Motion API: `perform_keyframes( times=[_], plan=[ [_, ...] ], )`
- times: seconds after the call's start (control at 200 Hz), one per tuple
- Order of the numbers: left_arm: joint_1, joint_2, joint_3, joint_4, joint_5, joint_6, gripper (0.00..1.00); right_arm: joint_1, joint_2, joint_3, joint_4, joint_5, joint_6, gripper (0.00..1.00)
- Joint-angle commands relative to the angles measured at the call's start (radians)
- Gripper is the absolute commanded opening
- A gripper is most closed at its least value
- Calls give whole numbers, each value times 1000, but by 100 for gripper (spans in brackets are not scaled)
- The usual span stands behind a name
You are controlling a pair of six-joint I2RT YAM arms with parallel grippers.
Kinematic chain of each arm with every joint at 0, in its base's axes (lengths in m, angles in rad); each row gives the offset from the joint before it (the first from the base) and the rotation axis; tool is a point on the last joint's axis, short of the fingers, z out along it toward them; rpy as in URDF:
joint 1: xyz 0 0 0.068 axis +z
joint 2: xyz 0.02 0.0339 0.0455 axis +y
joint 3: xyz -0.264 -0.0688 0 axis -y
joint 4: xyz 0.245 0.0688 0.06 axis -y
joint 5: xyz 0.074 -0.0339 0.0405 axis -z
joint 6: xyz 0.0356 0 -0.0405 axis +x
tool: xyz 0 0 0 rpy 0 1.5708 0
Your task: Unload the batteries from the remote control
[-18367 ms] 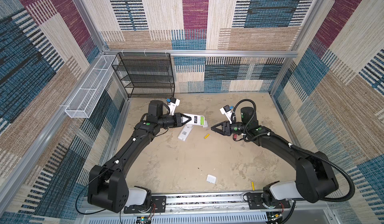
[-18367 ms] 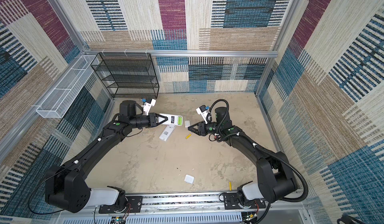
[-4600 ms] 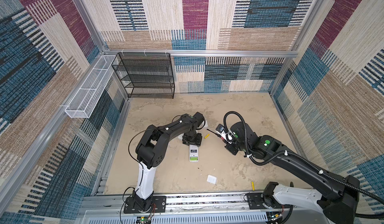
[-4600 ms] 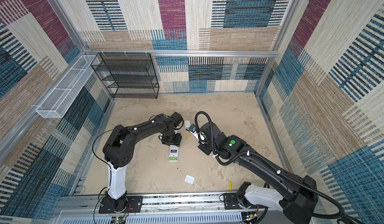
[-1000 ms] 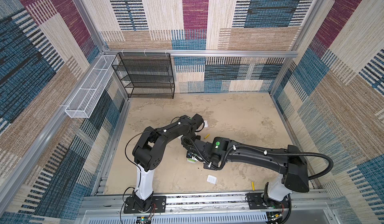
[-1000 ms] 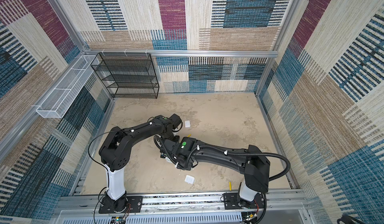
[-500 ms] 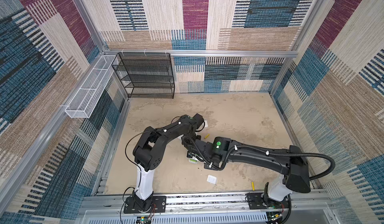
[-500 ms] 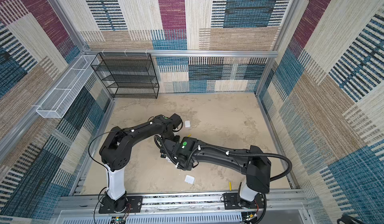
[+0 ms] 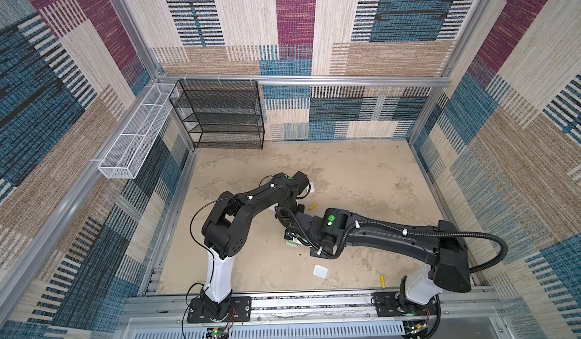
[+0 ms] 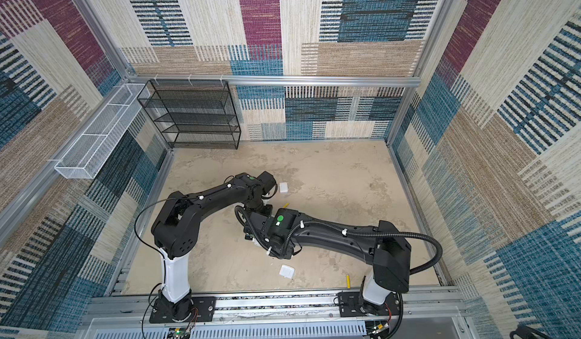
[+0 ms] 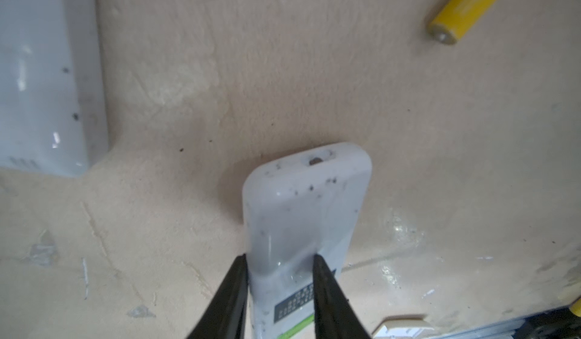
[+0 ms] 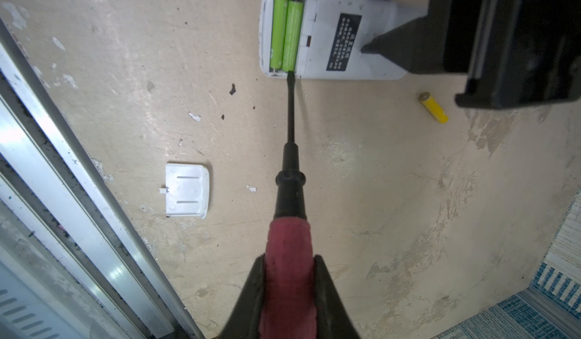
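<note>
The white remote control [image 12: 330,35] lies back-up on the floor, its compartment uncovered, with two light green batteries [image 12: 286,32] side by side inside. My left gripper [image 11: 279,258] is part open at the remote's far end [image 11: 301,211]. My right gripper [image 12: 289,258] is shut on the red handle of a screwdriver [image 12: 290,170]. Its black tip touches the end of one green battery at the compartment's edge. A yellow battery [image 12: 433,107] lies loose beside the remote, also visible in both top views [image 9: 312,207] [image 10: 285,205]. Both arms hide most of the remote [image 9: 291,243] from above.
A second yellow battery [image 9: 383,280] lies near the front rail. One white cover [image 12: 187,190] rests on the floor between the remote and the rail [image 12: 94,211]. Another white cover [image 10: 283,187] lies behind the left arm. A black wire shelf [image 9: 226,114] stands at the back left.
Over the last second both arms have barely moved. Several seconds ago the right arm stood further right and has since reached in over the remote with the screwdriver.
</note>
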Motion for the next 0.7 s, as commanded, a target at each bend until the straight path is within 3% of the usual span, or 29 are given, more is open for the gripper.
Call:
perform_keyframes(
  times=[0.0,0.696],
  plan=[
    [-6,23,-11,1,-42,-9,35,2,-6,-6,3,15,8,0],
    [-10,29,-5,-11,-61,-7,34,3,-8,2,-15,13,18,0]
  ],
)
